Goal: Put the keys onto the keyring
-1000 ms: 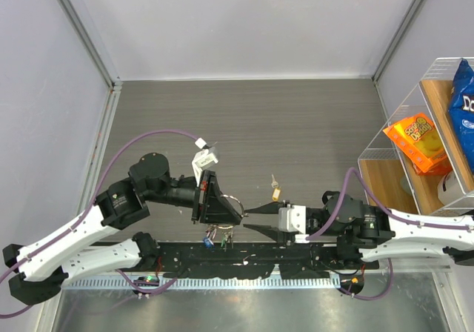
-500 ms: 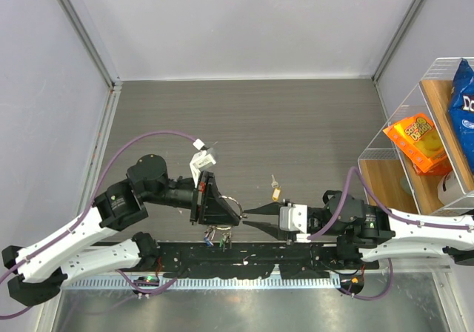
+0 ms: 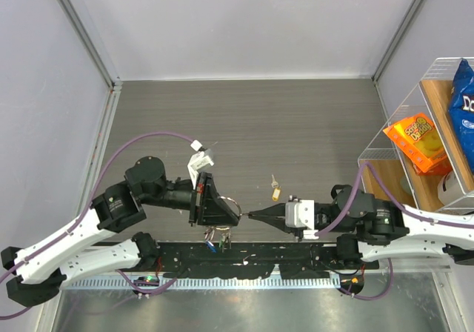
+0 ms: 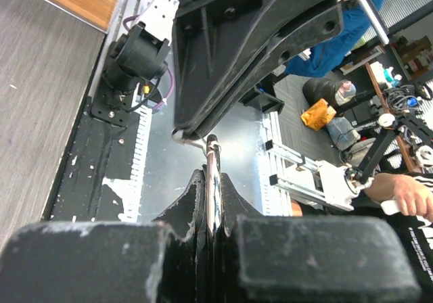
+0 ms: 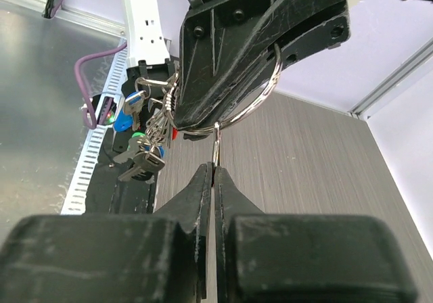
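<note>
My left gripper (image 3: pixel 234 212) is shut on the thin silver keyring (image 3: pixel 232 200), which shows edge-on between its jaws (image 4: pixel 213 181). Several keys (image 3: pixel 216 236) with blue, green and red heads hang from the ring (image 5: pixel 145 144). My right gripper (image 3: pixel 253 215) meets it tip to tip. Its jaws (image 5: pixel 214 170) are shut on a short piece of silver wire that sticks out from the keyring (image 5: pixel 265 90). A yellow-headed key (image 3: pixel 275 191) lies loose on the table just beyond the two grippers. The left fingers (image 5: pixel 237 53) hide part of the ring.
A white wire rack (image 3: pixel 415 154) with snack bags stands at the right edge. A black base rail (image 3: pixel 252 258) runs along the near edge, under the hanging keys. The grey table (image 3: pixel 244 124) stretches back to the white walls.
My right gripper's jaws have closed from open to shut at the ring's edge. The right arm has shifted slightly to the right. The left gripper has kept its hold and barely moved.
</note>
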Controlling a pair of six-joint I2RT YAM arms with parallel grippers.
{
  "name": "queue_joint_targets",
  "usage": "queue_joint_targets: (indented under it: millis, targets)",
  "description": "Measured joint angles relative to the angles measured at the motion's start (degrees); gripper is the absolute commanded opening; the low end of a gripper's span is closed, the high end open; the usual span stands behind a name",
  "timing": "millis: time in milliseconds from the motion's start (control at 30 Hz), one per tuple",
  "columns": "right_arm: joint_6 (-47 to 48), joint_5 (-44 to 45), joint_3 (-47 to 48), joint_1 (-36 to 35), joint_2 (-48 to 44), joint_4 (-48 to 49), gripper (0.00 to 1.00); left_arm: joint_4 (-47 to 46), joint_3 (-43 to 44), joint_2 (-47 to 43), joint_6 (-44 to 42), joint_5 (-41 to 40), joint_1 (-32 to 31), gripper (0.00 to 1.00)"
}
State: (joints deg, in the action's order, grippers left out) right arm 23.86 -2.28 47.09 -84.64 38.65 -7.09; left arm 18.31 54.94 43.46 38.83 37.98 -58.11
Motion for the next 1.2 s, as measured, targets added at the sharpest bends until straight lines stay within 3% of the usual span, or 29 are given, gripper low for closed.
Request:
queue_joint_targets:
  millis: [200, 433, 633, 867, 1200]
  targets:
    - [-3.0, -1.7, 11.0, 0.0, 2.1, -13.7, 0.06, 4.9, 0.2, -0.7, -4.9, -4.1, 0.0, 0.29]
    - [-8.2, -3.2, 25.9, 0.0, 10.7, -29.2, 0.06, 12.7, 0.2, -3.7, -12.0, -11.7, 0.0, 0.28]
    - [-10.2, -3.8, 27.4, 0.0, 14.6, -33.8, 0.06, 13.4, -0.3, -6.8, -14.0, -13.6, 0.0, 0.31]
    - [-12.5, -0.9, 30.5, 0.0, 17.9, -37.9, 0.06, 13.0, -0.8, -8.9, -15.3, -14.3, 0.0, 0.43]
    - [-22.1, 7.7, 44.0, 0.0, 29.1, -43.4, 0.06, 6.1, -3.0, -10.3, -16.9, -14.2, 0.0, 0.61]
